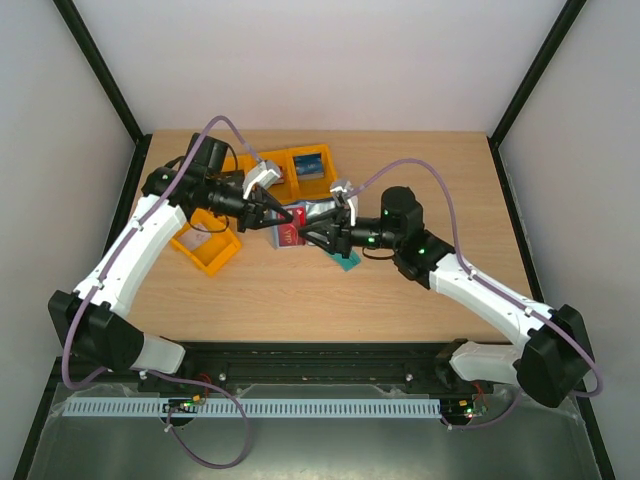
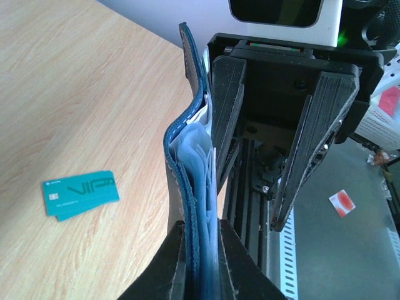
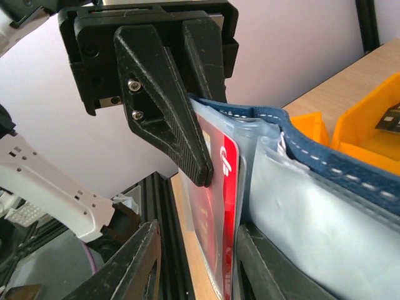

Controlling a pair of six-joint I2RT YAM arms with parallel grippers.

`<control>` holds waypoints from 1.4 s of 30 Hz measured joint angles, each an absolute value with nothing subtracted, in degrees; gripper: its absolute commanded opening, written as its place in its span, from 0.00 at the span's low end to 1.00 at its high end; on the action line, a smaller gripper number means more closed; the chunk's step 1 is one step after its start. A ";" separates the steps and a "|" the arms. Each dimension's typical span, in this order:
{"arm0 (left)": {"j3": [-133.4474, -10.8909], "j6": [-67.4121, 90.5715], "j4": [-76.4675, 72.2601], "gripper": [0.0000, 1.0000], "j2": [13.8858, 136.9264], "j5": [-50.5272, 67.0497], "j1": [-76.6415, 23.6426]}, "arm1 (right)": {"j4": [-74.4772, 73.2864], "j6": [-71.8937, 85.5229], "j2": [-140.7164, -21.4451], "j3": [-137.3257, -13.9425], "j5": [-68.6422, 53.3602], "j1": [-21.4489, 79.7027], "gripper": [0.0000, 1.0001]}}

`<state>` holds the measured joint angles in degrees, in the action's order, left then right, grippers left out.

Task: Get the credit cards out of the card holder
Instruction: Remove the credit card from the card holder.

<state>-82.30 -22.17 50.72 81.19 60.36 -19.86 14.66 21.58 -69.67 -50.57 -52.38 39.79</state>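
Card holder point(image 2: 178, 144) pinched on edge between my two pincers, mid-frame in the overhead view.

Its navy cover and pale sleeves stand upright in the lower middle of my left wrist view, where my left pincer point(image 2: 200, 262) is closed tight on the bottom edge. A red card point(image 3: 219, 187) sits in a clear sleeve at the centre of my right wrist view. My right pincer point(image 3: 200, 240) stands part open around that sleeve, the card close to one finger and clear of the other, gripping nothing. A teal card point(image 2: 80, 194) lies flat on the worktop point(image 2: 75, 94), lower left. An orange bin point(image 3: 375, 119) shows at the right edge.
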 measured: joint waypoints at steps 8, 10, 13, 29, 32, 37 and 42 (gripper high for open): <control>-83.15 -22.50 50.28 0.02 81.32 58.52 -20.38 | 15.99 24.29 -71.53 -50.61 -48.01 40.10 0.02; -83.42 -22.39 51.24 0.02 81.41 57.82 -20.38 | 16.49 25.21 -72.42 -50.61 -47.70 40.07 0.02; -83.48 -22.04 51.40 0.11 81.43 57.01 -20.34 | 16.49 25.32 -72.44 -50.59 -47.68 40.07 0.02; -83.59 -24.64 48.84 0.46 81.84 66.15 -20.53 | 18.31 26.15 -67.79 -49.28 -48.21 38.63 0.02; -83.50 -26.17 50.02 0.45 81.84 67.22 -19.55 | 18.33 26.13 -67.11 -49.28 -48.66 37.95 0.02; -82.50 -26.94 50.76 0.33 81.84 68.55 -19.18 | 18.35 26.13 -66.57 -49.28 -49.65 37.63 0.02; -82.46 -27.20 51.22 0.33 81.84 68.77 -19.05 | 18.28 25.87 -66.54 -49.28 -50.22 36.58 0.02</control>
